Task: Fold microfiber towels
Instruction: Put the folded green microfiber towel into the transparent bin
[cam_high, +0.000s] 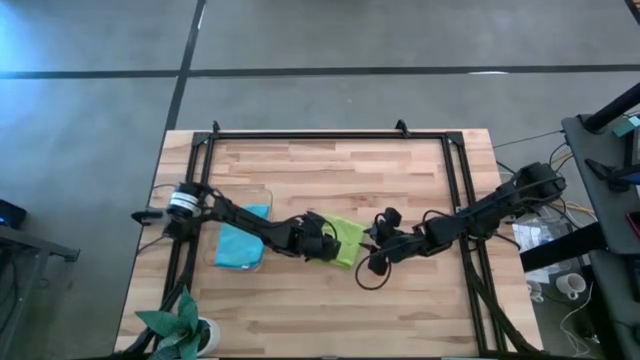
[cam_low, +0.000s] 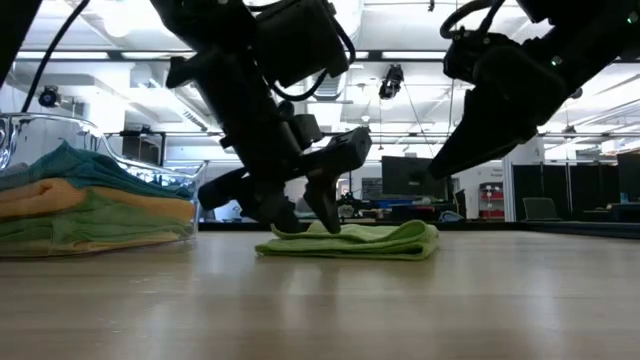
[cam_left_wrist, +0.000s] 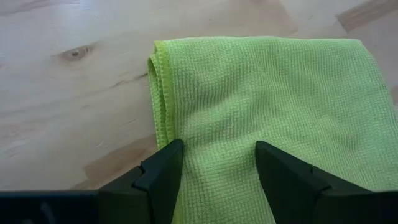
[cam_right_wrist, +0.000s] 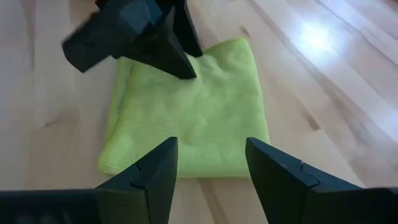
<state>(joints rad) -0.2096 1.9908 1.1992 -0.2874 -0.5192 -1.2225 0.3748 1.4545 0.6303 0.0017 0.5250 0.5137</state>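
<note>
I have the lime green towel (cam_high: 347, 240) lying folded flat on the wooden table (cam_high: 330, 165), about at its middle. From table height it reads as a low, layered pad (cam_low: 352, 241) with nothing lifting it.

My left gripper (cam_left_wrist: 217, 171) sits low at the towel's left edge, its fingers (cam_left_wrist: 160, 177) spread apart with the cloth showing flat between them; the tips look down on or just above the fabric, and I see no pinch, so the jaws are open and hold nothing. In the right wrist view that same gripper (cam_right_wrist: 177, 53) stands over the towel's far-left corner.

My right gripper (cam_right_wrist: 208, 171) hovers just off the towel's right side, raised clear of the table, jaws partly open and empty.

To the left, a clear container (cam_low: 150, 200) holds the other towels (cam_low: 90, 205) stacked: teal on top, then orange, green and yellow. A green plant (cam_high: 175, 325) stands at the table's near-left corner.
</note>
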